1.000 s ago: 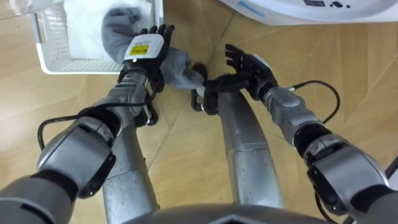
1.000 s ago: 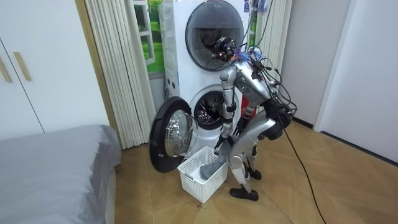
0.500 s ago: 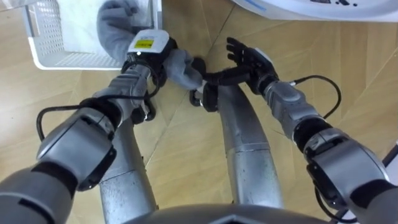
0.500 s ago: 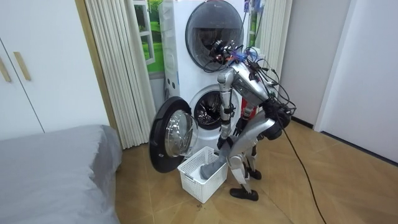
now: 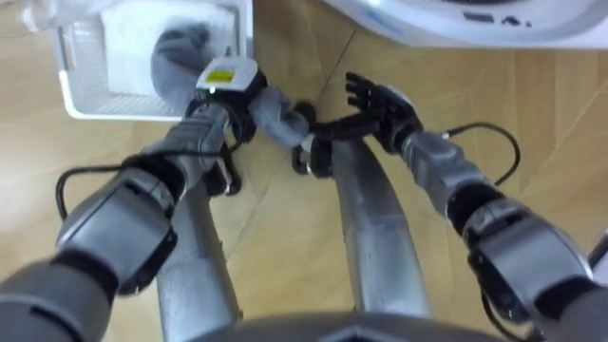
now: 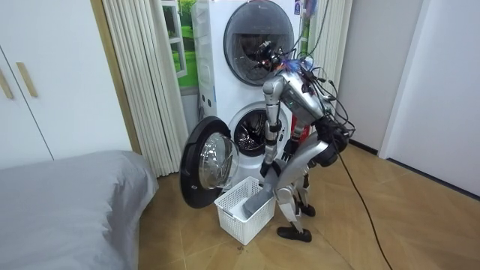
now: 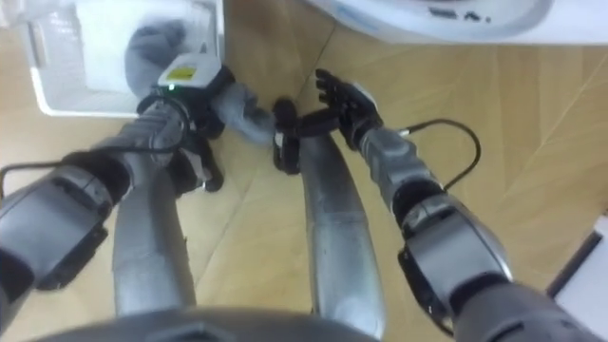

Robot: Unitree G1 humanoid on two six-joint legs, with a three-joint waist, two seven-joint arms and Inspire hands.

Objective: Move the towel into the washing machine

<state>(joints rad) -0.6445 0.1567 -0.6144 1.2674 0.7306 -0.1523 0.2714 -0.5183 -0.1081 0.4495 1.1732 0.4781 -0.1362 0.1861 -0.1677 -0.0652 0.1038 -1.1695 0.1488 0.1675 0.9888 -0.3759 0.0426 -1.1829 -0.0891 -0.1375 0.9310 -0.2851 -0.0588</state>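
Basket: white, on the wood floor by the robot's feet.
Towel: grey, one end inside the basket, the rest trailing over the basket's right rim.
Left hand: at the basket's right rim, fingers clenched round the towel.
Right hand: well right of the basket, fingers spread, holding nothing.
Washing machine: just beyond the basket, door swung open.

White perforated plastic basket on wooden floor, before white stacked washing machine, just beside its open round door. In basket: grey towel, trailing over its rim. Grey-covered bed at room view's left.
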